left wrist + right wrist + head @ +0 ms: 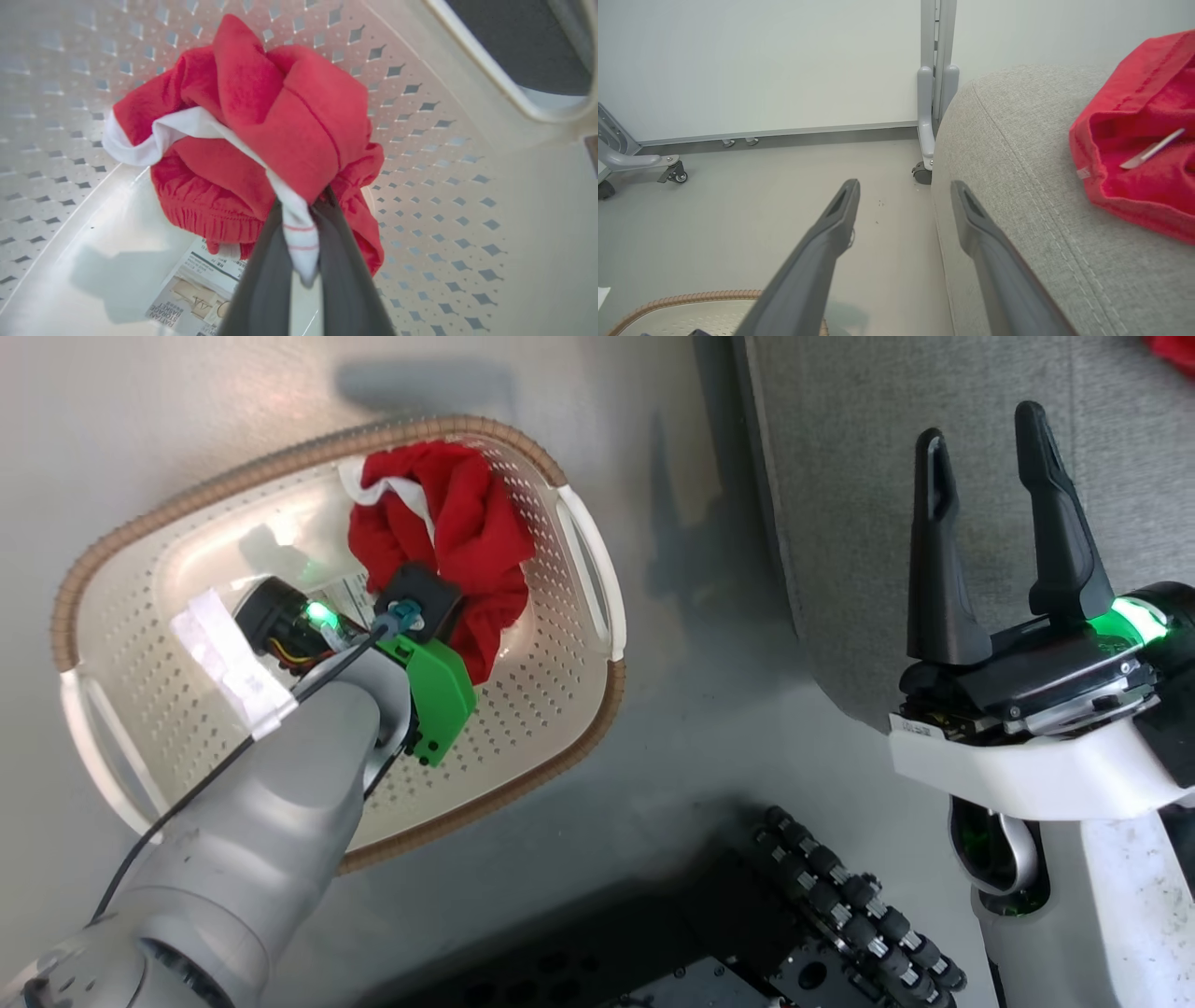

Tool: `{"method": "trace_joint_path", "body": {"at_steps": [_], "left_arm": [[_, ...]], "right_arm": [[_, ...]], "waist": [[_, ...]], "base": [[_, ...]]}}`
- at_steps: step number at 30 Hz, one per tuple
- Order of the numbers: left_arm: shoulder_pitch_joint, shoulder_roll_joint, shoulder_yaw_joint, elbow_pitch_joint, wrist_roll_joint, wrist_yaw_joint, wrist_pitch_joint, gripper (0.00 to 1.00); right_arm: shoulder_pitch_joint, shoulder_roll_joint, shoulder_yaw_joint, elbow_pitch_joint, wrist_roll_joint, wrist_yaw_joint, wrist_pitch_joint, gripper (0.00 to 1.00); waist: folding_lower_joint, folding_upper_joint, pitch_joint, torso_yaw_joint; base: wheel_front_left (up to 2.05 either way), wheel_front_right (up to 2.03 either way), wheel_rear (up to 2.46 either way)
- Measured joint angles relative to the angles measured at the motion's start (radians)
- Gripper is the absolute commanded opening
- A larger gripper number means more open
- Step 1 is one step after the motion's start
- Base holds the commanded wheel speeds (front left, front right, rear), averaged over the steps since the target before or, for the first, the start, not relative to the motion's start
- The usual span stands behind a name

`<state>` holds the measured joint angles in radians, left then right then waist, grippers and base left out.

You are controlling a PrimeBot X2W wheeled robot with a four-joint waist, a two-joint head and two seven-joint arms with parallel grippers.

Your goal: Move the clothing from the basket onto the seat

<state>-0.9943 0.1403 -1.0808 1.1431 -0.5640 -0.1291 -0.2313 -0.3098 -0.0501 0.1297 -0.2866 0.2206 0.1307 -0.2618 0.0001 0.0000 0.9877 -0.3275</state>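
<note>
Inside the cream basket, against its far perforated wall, one crumpled red garment with white trim is lying in a heap, partly covering a paper label on the basket bottom. The left gripper is reaching down into the basket and pinching the garment's white, red-striped edge, its two dark fingers pressing together on the cloth. The basket is standing on the pale floor just beside the grey seat. A second red garment is resting on top of the seat, well apart from the basket. The right gripper is hovering near the seat's rounded corner, its fingers standing apart and holding nothing.
</note>
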Motion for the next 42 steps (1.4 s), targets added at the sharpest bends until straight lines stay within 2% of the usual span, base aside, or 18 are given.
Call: {"method": "trace_joint_path", "body": {"at_steps": [7, 22, 34, 42], "left_arm": [[0.065, 0.037, 0.0, -0.098, -0.004, 0.0, -0.027, 0.0], [0.295, 0.111, 0.146, -0.556, 0.06, 0.079, -0.031, 0.0], [0.431, 0.151, 0.36, -0.859, 0.095, 0.131, -0.031, 0.0], [0.511, 0.126, 0.529, -1.013, 0.132, 0.134, -0.031, 0.0]], "right_arm": [[0.017, 0.001, 0.006, 0.049, -0.048, 0.0, 0.0, 1.0], [0.099, 0.002, -0.04, 0.103, -0.091, 0.0, 0.055, 1.0], [0.163, 0.001, -0.056, 0.117, -0.089, 0.0, 0.102, 1.0], [0.201, -0.003, -0.053, 0.124, -0.08, 0.0, 0.13, 1.0]], "waist": [[-0.0001, 0.0, -0.099, 0.031], [-0.0002, 0.0, -0.359, 0.138], [-0.0002, 0.0, -0.54, 0.225], [-0.0002, 0.0, -0.648, 0.262]], "base": [[0.0, 0.0, 0.0], [0.0, 0.0, 0.0], [0.0, 0.0, 0.0], [0.0, 0.0, 0.0]]}}
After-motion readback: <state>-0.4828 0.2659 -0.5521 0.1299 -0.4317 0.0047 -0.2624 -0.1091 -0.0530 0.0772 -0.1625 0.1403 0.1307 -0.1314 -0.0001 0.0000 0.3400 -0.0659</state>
